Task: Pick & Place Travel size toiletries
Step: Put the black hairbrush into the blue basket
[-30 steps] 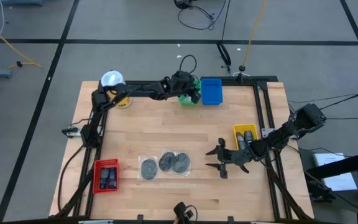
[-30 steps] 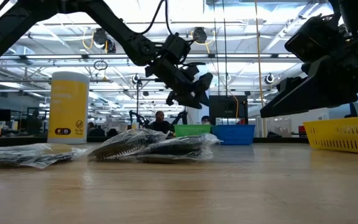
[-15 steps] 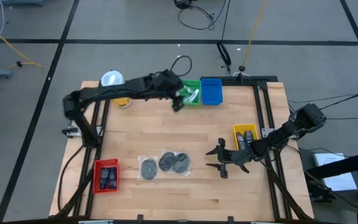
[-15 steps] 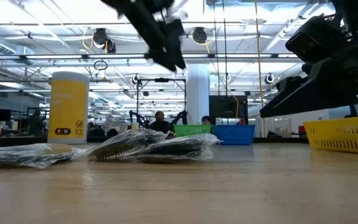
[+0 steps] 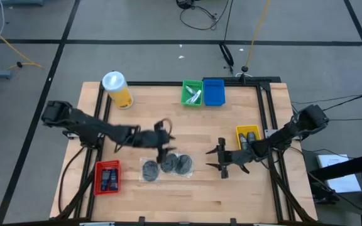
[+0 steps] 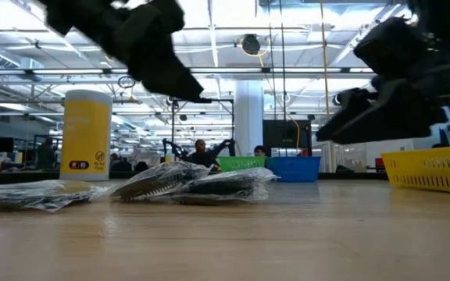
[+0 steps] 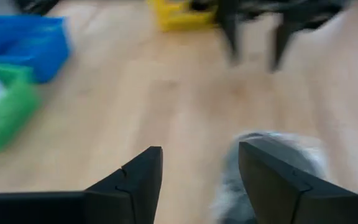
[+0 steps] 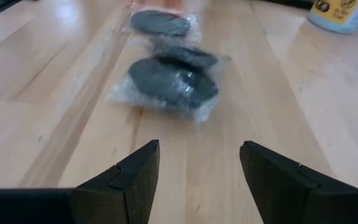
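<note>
Three round dark-grey discs in clear wrap (image 5: 167,165) lie flat on the wooden table near its middle; they also show in the right wrist view (image 8: 169,81) and the low view (image 6: 194,184). My left gripper (image 5: 163,142) hovers open just above their far side, and one blurred disc (image 7: 272,168) sits beyond its fingers. My right gripper (image 5: 219,159) stands open to the discs' right, pointing at them, with nothing between its fingers. Dark tubes lie in the red tray (image 5: 107,177), dark bottles in the yellow tray (image 5: 247,137), and a pale sachet in the green tray (image 5: 192,93).
A tall yellow canister (image 5: 117,90) with a white lid stands at the far left. The blue tray (image 5: 213,91) sits beside the green one at the far edge. Bare wood lies between the discs and the far trays, and along the near edge.
My left gripper has swung from over the green tray at the far edge toward the near side and now hovers above the discs. My right gripper has stayed in place and rolled a little. The discs have not moved.
</note>
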Tool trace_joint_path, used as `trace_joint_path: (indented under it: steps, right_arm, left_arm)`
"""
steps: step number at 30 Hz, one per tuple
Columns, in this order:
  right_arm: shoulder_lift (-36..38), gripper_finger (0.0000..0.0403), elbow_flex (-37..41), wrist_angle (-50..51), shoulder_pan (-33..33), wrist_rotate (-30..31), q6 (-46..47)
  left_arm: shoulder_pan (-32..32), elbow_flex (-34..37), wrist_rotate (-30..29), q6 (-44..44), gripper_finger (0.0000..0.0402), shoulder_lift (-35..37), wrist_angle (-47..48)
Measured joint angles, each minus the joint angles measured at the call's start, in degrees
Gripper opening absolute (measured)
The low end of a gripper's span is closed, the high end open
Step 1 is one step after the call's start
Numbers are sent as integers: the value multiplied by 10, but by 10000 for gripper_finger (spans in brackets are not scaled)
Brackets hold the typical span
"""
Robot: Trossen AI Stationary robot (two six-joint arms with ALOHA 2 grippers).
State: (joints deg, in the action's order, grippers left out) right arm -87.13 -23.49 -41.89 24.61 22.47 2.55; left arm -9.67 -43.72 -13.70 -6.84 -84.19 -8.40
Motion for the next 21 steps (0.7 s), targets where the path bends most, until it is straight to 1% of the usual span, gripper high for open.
trace_joint_path:
  steps: [2, 3, 5, 7, 9, 12, 17, 19, 21]
  right_arm:
    - [-12, 229, -20, 1, -7, -18, -21]
    - [-21, 236, -34, 1, -11, -36, -33]
    - [-47, 253, -62, 1, -20, -72, -60]
    - [-69, 273, -93, 18, -29, -94, -86]
    - [-93, 291, -132, 46, -37, -106, -118]
    - [-125, 308, -192, 135, -41, -106, -186]
    - [-167, 312, -286, 302, -43, -107, -307]
    - [-179, 308, -299, 318, -43, -101, -349]
    - [-188, 303, -300, 291, -43, -87, -389]
  left_arm:
    - [-25, 54, 2, -11, 200, -16, -99]
    - [-34, 75, 1, -21, 197, -25, -133]
    - [-47, 107, 1, -44, 192, -41, -191]
    - [-56, 123, 1, -66, 186, -54, -237]
    - [-62, 130, 0, -76, 181, -69, -260]
    - [-67, 128, 0, -76, 172, -97, -281]
    - [-65, 124, 1, -68, 159, -136, -313]
    - [-62, 124, 0, -70, 155, -146, -325]
    - [-59, 124, 0, -71, 152, -152, -327]
